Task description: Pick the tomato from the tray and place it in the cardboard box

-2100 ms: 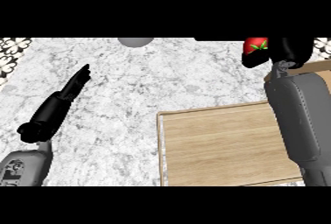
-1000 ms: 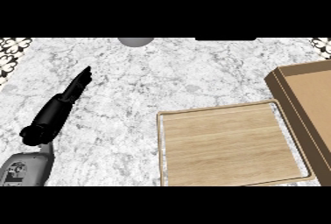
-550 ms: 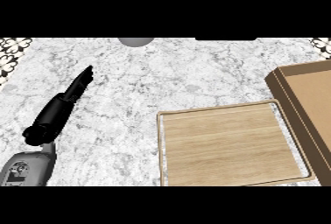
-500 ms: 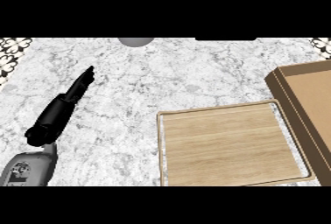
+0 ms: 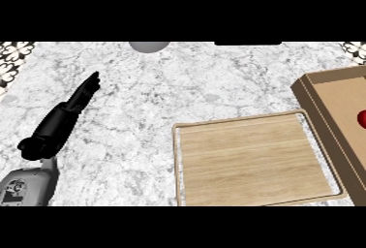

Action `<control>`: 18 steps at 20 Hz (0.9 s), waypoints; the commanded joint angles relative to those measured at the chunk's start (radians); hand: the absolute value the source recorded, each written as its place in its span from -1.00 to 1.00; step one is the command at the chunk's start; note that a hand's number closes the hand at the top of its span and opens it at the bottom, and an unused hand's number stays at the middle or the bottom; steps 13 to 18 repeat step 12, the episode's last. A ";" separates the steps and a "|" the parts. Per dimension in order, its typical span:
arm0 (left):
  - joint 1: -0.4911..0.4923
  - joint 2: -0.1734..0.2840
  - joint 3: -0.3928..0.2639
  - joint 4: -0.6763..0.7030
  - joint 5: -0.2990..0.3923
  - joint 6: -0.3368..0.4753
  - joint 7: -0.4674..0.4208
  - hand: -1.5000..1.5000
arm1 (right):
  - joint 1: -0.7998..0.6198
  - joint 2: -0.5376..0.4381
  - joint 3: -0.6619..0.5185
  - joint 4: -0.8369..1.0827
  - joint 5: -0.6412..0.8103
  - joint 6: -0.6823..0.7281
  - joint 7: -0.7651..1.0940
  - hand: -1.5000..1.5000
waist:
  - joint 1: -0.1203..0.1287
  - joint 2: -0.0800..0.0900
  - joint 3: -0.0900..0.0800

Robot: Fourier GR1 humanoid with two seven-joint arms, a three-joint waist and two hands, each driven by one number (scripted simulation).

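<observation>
since the round red tomato [image 5: 362, 118] already lies inside the brown cardboard box [image 5: 325, 99], right of the pale wooden tray [image 5: 250, 162], only a careless sweep from the straight-fingered left hand [image 5: 71, 109], far left of the tray, could disturb it.

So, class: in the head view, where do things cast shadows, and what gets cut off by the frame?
Head view: even, soft light, no glare on the marble counter; only faint shading inside the tray rim; the cardboard box and tomato are cut by the right edge; the left hand shows whole.

Grey-veined white marble counter [image 5: 186, 92], pale wood-grain tray [image 5: 250, 162], red tomato [image 5: 361, 118].
</observation>
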 commanded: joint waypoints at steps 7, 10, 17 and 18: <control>-0.007 -0.016 -0.004 -0.002 -0.014 0.019 0.008 0.00 | -0.072 0.027 -0.437 0.042 -0.364 -0.200 -0.017 -1.00 | -0.009 0.003 0.000; 0.007 -0.029 -0.016 0.015 -0.019 0.014 -0.016 0.00 | -0.042 -0.023 -0.469 0.097 -0.398 -0.219 -0.052 -1.00 | 0.006 0.006 -0.001; 0.034 -0.024 -0.020 0.001 -0.025 0.008 -0.033 0.00 | 0.013 -0.047 -0.512 0.113 -0.434 -0.227 -0.115 -1.00 | 0.006 0.005 -0.001; 0.034 -0.024 -0.020 0.001 -0.025 0.008 -0.033 0.00 | 0.013 -0.047 -0.512 0.113 -0.434 -0.227 -0.115 -1.00 | 0.006 0.005 -0.001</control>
